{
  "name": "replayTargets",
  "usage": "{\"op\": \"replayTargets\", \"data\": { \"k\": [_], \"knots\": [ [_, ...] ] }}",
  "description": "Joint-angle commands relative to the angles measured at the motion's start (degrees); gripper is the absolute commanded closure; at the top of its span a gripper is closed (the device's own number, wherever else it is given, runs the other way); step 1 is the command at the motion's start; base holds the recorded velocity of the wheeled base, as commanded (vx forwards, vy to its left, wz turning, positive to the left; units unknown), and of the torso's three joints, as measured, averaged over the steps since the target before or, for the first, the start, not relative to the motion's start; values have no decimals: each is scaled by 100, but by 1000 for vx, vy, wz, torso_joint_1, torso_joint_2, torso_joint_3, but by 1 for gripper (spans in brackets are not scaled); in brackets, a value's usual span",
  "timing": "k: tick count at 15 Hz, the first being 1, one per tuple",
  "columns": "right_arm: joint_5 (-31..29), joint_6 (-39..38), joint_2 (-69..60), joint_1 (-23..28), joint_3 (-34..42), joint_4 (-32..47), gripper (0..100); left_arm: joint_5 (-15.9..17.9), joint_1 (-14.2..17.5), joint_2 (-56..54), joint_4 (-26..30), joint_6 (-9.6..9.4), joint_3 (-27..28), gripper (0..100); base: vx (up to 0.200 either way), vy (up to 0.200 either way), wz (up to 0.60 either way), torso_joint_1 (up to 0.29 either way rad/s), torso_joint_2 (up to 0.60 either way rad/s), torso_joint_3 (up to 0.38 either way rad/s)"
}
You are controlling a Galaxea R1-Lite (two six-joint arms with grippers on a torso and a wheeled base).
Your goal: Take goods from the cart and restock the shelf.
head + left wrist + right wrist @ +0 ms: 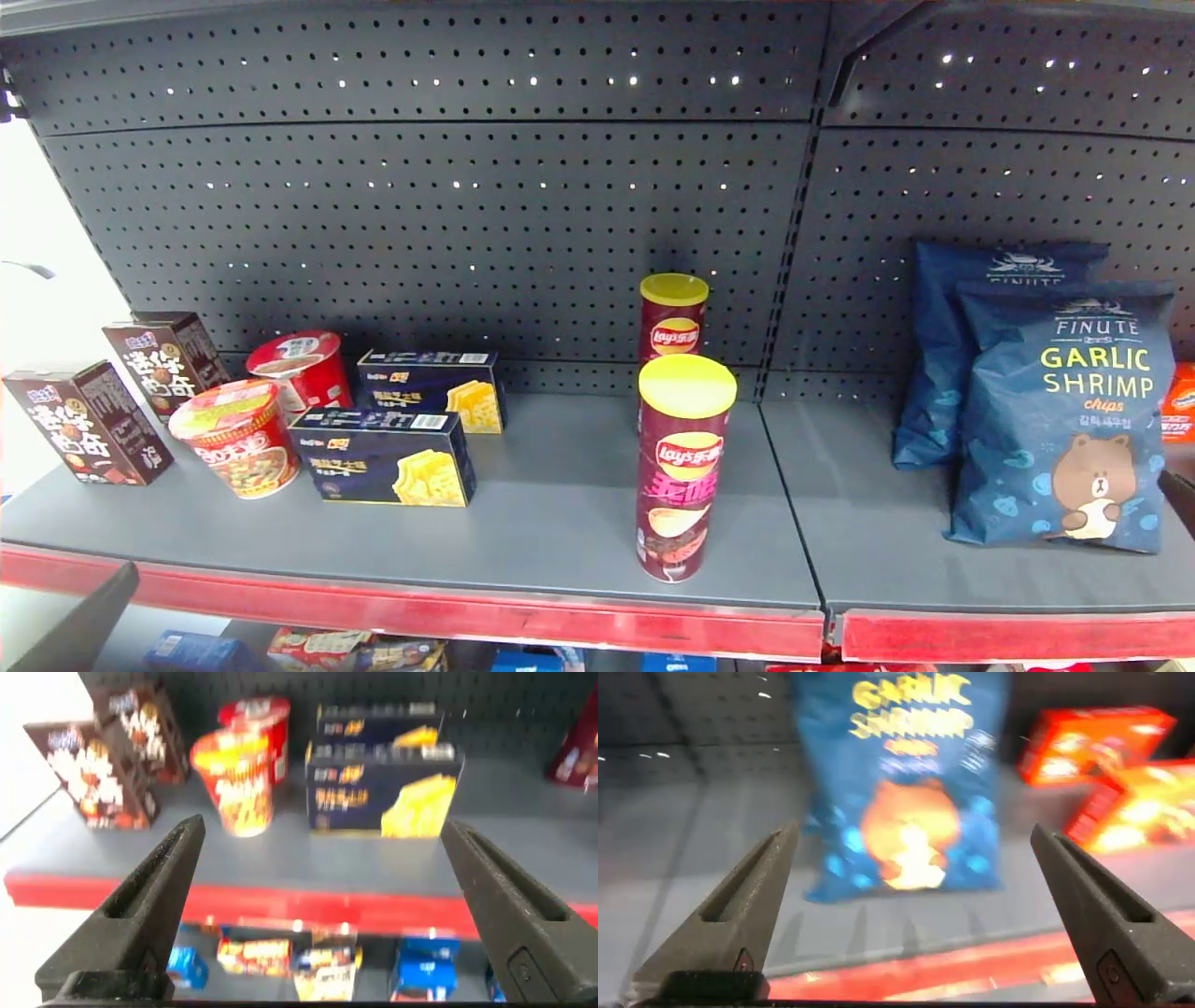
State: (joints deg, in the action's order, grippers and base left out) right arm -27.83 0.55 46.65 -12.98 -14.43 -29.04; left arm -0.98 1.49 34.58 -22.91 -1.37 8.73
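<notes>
You've got the shelf [560, 532] stocked. Two blue chip bags [1064, 420] stand on the right, long axis vertical, fronts facing out. Two chip cans [684, 467] stand upright mid-shelf, one behind the other, lids up. The right wrist view adds orange boxes [1120, 775] just beside the bags. The left gripper [322, 826] and right gripper [913, 831] both have fingers spread, nothing held.

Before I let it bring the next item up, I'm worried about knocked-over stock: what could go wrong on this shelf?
The front chip can stands tall and narrow, not far from the shelf's red lip; a passing arm could probably topple it over the edge. The front shrimp chips bag stands on end and looks soft; a nudge may flop it forward.
</notes>
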Motion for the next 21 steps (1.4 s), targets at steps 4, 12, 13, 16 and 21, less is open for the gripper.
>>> {"op": "replayTargets", "data": {
  "k": [4, 12, 13, 16, 21],
  "knots": [
    [-1277, -11, -1536, 129, 802, 329, 0, 10, -8, -1411, 1069, 31, -319, 0, 0, 0, 0, 0, 0, 0],
    [138, 622, -4120, 121, 1426, 2482, 0, 326, -17, -2184, 1297, 5, -767, 0, 0, 0, 0, 0, 0, 0],
    [296, 719, -4120, 121, 1426, 2473, 0, 388, -17, -2395, 1429, -13, -838, 0, 0, 0, 0, 0, 0, 0],
    [1438, 631, -4120, 121, 1443, 2491, 0, 423, -26, -3239, 2264, -39, -759, 0, 0, 0, 0, 0, 0, 0],
    [1298, 411, -4120, 121, 1443, 2508, 0, 440, -61, -3265, 2308, -48, -715, 0, 0, 0, 0, 0, 0, 0]
  ]
}}
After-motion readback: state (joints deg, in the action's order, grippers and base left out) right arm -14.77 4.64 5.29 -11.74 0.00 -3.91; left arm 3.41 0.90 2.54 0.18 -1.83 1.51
